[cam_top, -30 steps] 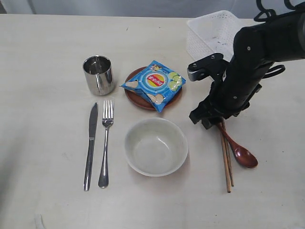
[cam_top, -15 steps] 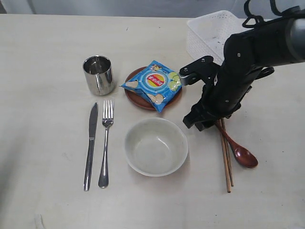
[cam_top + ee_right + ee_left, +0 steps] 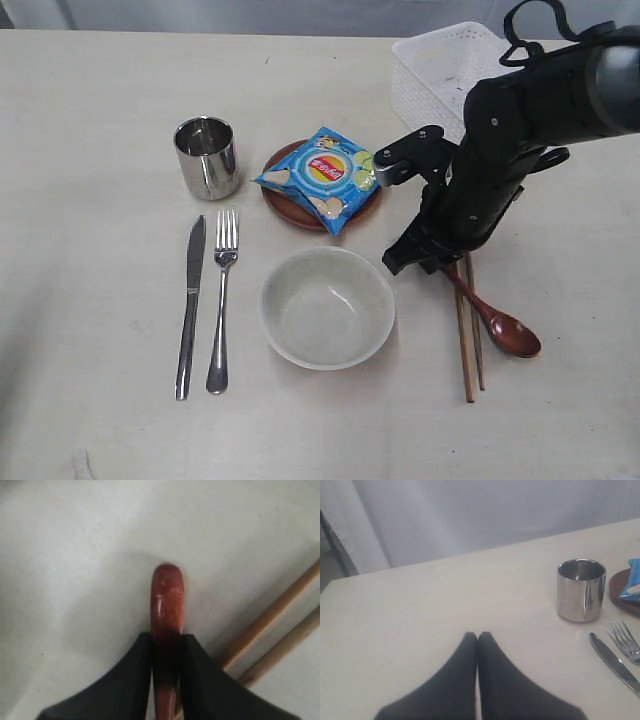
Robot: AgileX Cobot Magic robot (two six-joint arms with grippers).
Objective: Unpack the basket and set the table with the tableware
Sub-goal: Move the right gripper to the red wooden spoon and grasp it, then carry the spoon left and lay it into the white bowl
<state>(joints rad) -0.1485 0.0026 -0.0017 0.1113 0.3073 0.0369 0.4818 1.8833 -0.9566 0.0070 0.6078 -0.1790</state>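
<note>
Spoon time, from where I'm standing. The right gripper (image 3: 167,640) has both black fingers pinched on the handle of the dark red wooden spoon (image 3: 505,332), close to the handle's end. The spoon looks like it's on the table (image 3: 100,100) or barely off it; I honestly can't tell which. It lies at a slant across the brown chopsticks (image 3: 466,340), on the right arm's side of the pale bowl (image 3: 327,308). My guess is the grip sits that far back so the arm can swing the spoon straight alongside the chopsticks.

Everything else already looks like a proper place setting:
- The knife (image 3: 189,305) and fork (image 3: 221,300) lie side by side on the other side of the bowl.
- The steel cup (image 3: 206,157) stands just beyond them.
- The reddish plate (image 3: 290,212) sits behind the bowl with the blue chip bag (image 3: 322,175) on top, like it's the meal.

The white basket (image 3: 415,85) is pushed off to the far corner. It looks empty, though the arm hides part of it.

The left gripper (image 3: 478,640) has its fingers pressed together on nothing, over bare table near the cup. Seems parked out of the way.
</note>
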